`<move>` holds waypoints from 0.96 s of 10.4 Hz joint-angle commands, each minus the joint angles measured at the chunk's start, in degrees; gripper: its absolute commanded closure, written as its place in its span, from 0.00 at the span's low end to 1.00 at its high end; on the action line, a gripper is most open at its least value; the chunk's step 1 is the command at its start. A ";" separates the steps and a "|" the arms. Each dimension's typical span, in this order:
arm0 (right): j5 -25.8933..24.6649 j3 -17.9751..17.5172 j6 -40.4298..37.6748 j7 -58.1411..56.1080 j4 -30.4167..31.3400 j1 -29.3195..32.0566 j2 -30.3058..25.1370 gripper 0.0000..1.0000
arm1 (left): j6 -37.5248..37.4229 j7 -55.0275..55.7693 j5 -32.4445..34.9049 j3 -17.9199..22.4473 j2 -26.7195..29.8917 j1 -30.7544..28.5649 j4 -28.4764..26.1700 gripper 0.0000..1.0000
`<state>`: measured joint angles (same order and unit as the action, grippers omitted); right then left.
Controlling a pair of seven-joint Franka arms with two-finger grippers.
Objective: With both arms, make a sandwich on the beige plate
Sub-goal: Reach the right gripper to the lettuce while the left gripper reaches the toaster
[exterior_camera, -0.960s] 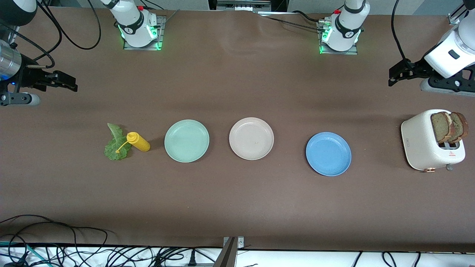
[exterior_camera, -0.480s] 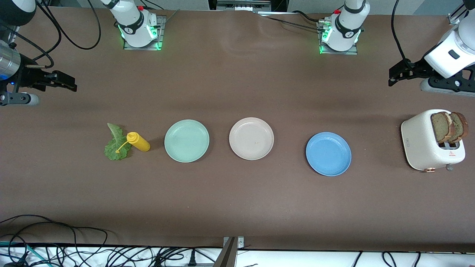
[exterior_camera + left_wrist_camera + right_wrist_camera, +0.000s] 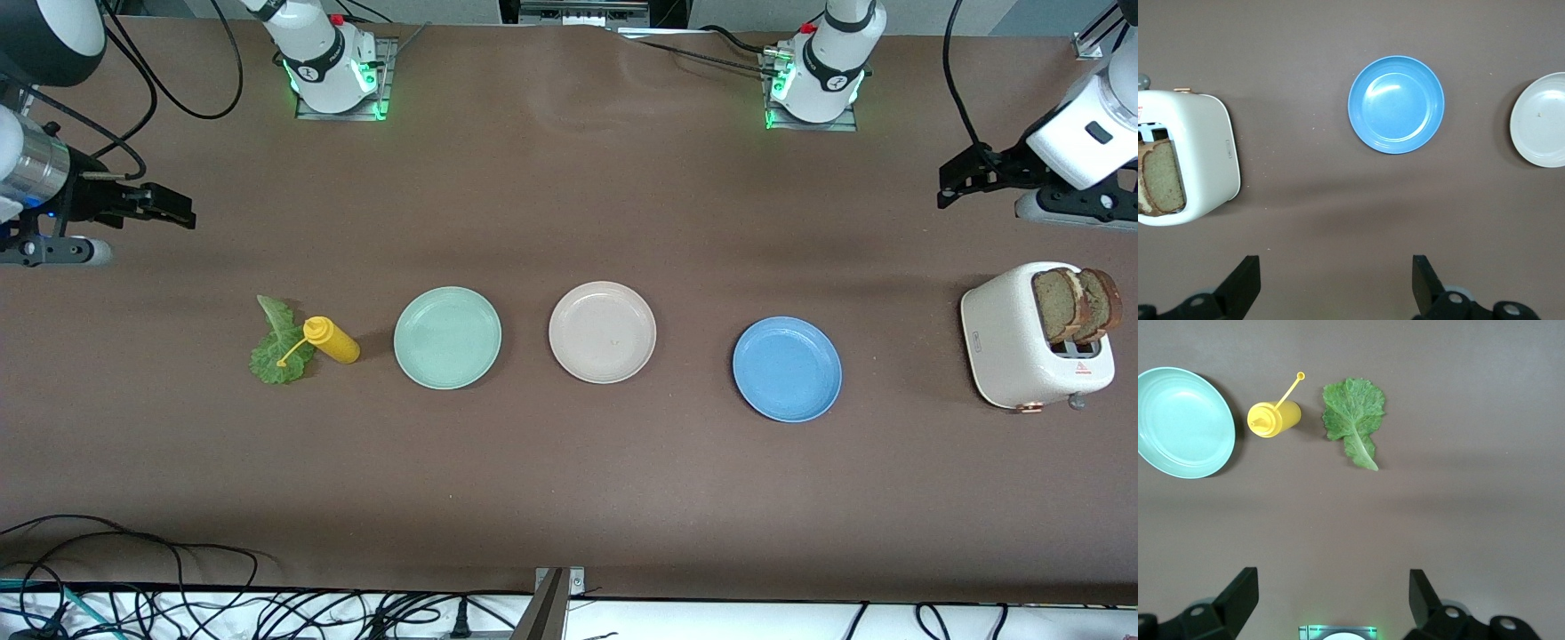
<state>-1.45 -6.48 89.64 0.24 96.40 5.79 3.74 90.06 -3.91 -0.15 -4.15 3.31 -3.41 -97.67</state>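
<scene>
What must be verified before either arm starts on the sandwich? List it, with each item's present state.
1. Beige plate bare and ready: ok.
2. Two bread slices standing up out of the toaster: ok.
3. Lettuce leaf free to lift: ok, the yellow squeeze bottle lies beside it with its cap strap clear of the leaf.
4. Left pincer open, empty, up over bare table near the toaster: ok.
5. Right pincer open, empty, over bare table near the leaf: ok.
</scene>
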 commanded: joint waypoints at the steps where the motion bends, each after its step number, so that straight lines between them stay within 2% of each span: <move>1: -0.48 0.06 3.77 -0.33 4.39 0.19 0.13 0.00 | -1.03 -1.71 1.03 0.20 -5.32 -6.31 4.24 0.00; 2: -0.48 0.24 6.05 -0.51 6.76 0.36 0.30 0.00 | -0.77 -1.72 1.03 0.20 -7.07 -9.30 4.76 0.00; 4: -0.57 0.77 9.58 -0.60 9.07 0.27 0.92 0.00 | -0.24 -1.72 1.99 0.29 -10.07 -11.52 5.82 0.00; 6: -0.83 0.94 10.81 -0.86 9.07 0.45 2.85 0.00 | 0.29 -1.72 8.91 0.20 -12.53 -11.62 6.78 0.00; 7: -0.83 2.07 11.69 -1.47 8.98 0.71 4.25 0.00 | 2.03 -2.59 9.11 0.20 -13.58 -12.05 6.79 0.00; 8: -0.75 2.43 12.74 -2.17 9.07 0.71 5.31 0.00 | 4.31 -8.08 8.94 0.20 -15.16 -13.71 6.79 0.00; 10: -0.75 2.52 14.24 -2.18 9.33 0.80 7.24 0.00 | 10.37 -12.77 8.32 0.11 -20.34 -17.57 6.09 0.00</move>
<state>-1.56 -3.77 102.33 -1.06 105.18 6.29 10.00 97.50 -12.20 7.40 -3.42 -12.35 -17.67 -93.14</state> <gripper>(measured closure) 0.000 0.000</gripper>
